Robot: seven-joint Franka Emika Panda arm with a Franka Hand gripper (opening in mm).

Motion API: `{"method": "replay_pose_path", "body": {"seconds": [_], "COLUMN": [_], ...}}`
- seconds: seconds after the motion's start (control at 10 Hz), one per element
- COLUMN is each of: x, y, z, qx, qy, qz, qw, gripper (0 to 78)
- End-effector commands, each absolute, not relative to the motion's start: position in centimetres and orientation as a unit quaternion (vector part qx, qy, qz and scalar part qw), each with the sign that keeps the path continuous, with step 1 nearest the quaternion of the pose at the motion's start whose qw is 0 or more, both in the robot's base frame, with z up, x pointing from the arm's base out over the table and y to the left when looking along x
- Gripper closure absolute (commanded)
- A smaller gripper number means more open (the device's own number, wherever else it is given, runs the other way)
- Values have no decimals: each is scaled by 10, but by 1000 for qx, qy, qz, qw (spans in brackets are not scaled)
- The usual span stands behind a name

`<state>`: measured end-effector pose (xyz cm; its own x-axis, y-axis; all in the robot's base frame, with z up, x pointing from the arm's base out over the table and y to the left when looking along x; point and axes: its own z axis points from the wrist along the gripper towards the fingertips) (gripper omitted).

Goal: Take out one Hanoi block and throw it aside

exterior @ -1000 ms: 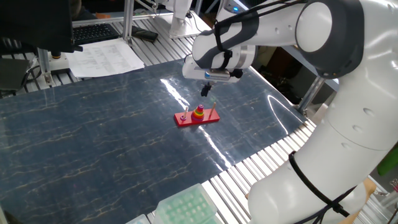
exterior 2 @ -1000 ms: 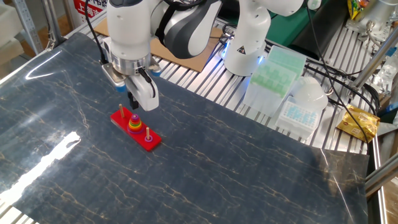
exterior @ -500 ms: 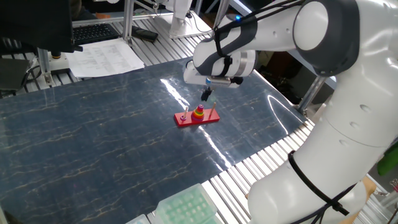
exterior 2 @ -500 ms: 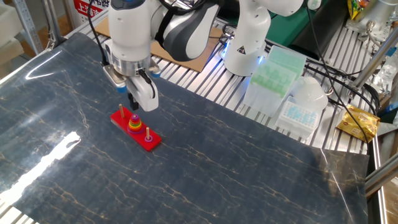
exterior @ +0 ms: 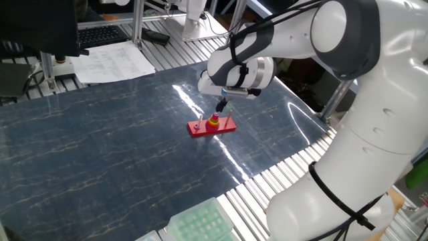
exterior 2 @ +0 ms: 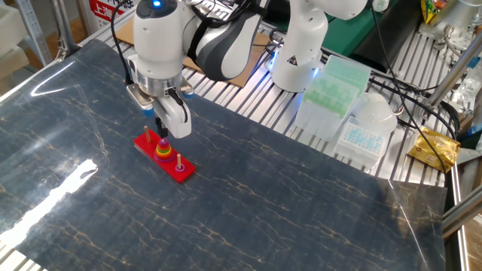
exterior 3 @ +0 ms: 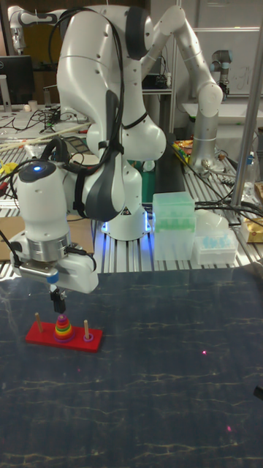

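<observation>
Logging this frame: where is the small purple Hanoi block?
The Hanoi block tops the ring stack on the red base's middle peg, directly beneath the gripper.

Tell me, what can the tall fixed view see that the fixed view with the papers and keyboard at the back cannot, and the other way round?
Only the tall view shows a second white arm behind.

Only the view with the papers shows those sheets and the keyboard on the far bench.

Both show the gripper hanging just above the stack of rings on the middle peg of the red base. The magenta block on top is too small to make out clearly.
</observation>
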<state>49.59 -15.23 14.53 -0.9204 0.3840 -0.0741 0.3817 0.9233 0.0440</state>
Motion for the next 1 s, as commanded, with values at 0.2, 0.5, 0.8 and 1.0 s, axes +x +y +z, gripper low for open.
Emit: {"method": "replay_pose_path", "body": {"seconds": [0.2,0.5,0.8,1.0], "x": [495,495,495,495], "y": [-155,-155,-156,-156], "z": [138,136,132,132], "qx": [197,198,197,197], "qy": [979,979,979,979], "qz": [20,22,23,23], "qw": [45,46,50,50], "gripper": [776,776,776,776]}}
